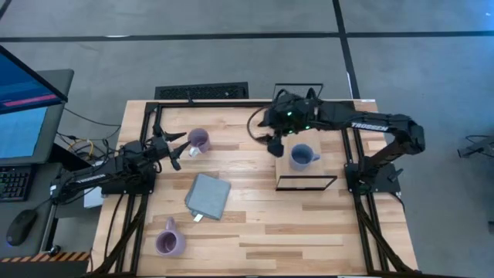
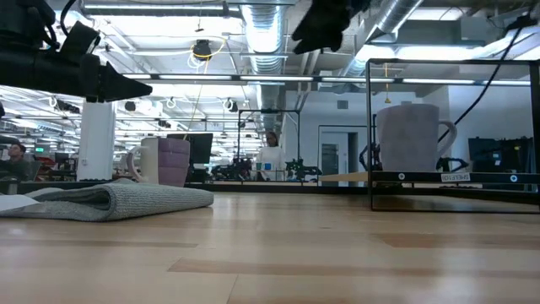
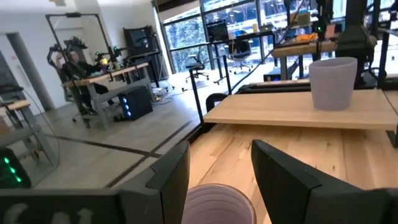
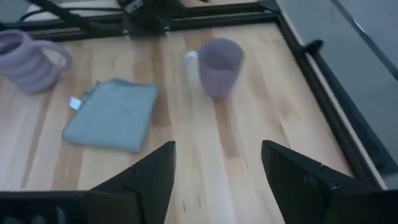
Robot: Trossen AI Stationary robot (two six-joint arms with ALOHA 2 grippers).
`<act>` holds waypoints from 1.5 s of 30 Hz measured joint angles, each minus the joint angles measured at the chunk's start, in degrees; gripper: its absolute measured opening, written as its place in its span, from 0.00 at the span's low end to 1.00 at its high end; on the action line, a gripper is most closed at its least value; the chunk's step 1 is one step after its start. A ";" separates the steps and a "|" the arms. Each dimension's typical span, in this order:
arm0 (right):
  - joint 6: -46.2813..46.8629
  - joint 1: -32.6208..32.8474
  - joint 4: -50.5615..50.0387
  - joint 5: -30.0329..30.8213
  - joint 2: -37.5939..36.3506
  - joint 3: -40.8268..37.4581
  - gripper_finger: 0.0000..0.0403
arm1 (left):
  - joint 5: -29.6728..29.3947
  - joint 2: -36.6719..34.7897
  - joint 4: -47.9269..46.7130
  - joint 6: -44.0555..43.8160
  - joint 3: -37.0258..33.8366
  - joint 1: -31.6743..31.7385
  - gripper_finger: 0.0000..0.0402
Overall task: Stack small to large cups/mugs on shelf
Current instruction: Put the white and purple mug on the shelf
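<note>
1. Already the blue-grey mug [image 1: 302, 157] stands upright on the shelf [image 1: 312, 171], handle toward the right arm's base, likely as the stack's base.
2. The right gripper [image 1: 276, 144] hangs just beside that mug, over the shelf's edge, fingers spread and holding nothing.
3. The left gripper [image 1: 179, 151] sits near the purple mug [image 1: 199, 140] at the table's far side; its fingers [image 3: 169, 171] are spread, the mug just ahead of them, probably lined up for a grasp.
4. The other purple mug [image 1: 169, 240] lies well apart near the front edge, beyond the grey cloth [image 1: 208, 196], not yet stacked.
</note>
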 joint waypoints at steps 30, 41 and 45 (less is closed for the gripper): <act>-4.10 2.31 -4.62 -0.04 4.44 12.70 0.65 | -0.17 19.92 -15.44 -6.47 20.95 0.00 0.41; -4.16 2.20 -11.65 -0.02 4.44 12.70 0.65 | -0.99 36.37 -42.84 2.99 42.30 0.00 0.41; -4.14 2.20 -13.42 -0.02 4.44 12.70 0.65 | -1.05 40.53 -49.10 10.66 44.76 0.00 0.41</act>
